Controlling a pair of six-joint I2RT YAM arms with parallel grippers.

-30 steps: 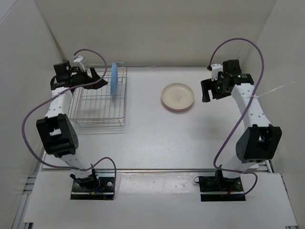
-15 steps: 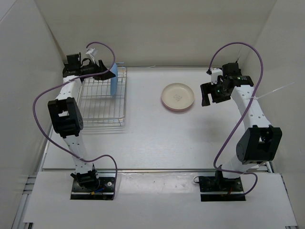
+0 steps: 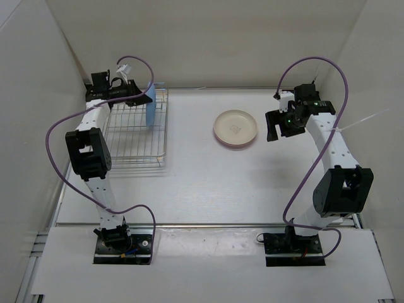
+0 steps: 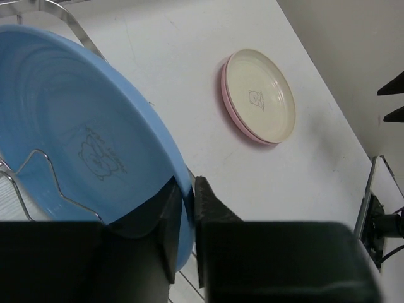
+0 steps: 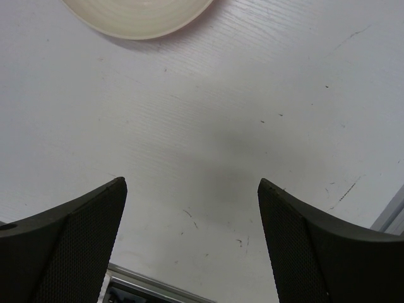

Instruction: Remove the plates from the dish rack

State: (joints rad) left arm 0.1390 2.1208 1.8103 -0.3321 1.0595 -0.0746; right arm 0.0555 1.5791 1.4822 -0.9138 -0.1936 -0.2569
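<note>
A light blue plate (image 3: 151, 104) stands on edge at the right end of the silver wire dish rack (image 3: 129, 148), at the table's back left. My left gripper (image 3: 140, 95) reaches it from the left and is shut on its rim; in the left wrist view the two black fingers pinch the blue plate (image 4: 76, 145) edge at the left gripper (image 4: 187, 189). A cream-white plate (image 3: 235, 126) lies stacked on a pink plate (image 4: 225, 95) mid-table. My right gripper (image 3: 275, 125) hovers just right of that stack, open, with bare table between its fingers (image 5: 82, 221).
White walls close in the table at the back, left and right. The rack's grid base left of the blue plate holds nothing. A metal rail runs along the near table edge (image 3: 202, 225), by the arm bases.
My left arm has swung in over the rack's back edge to the blue plate, and its gripper has gone from open to shut on the rim. The right arm shifted only slightly.
</note>
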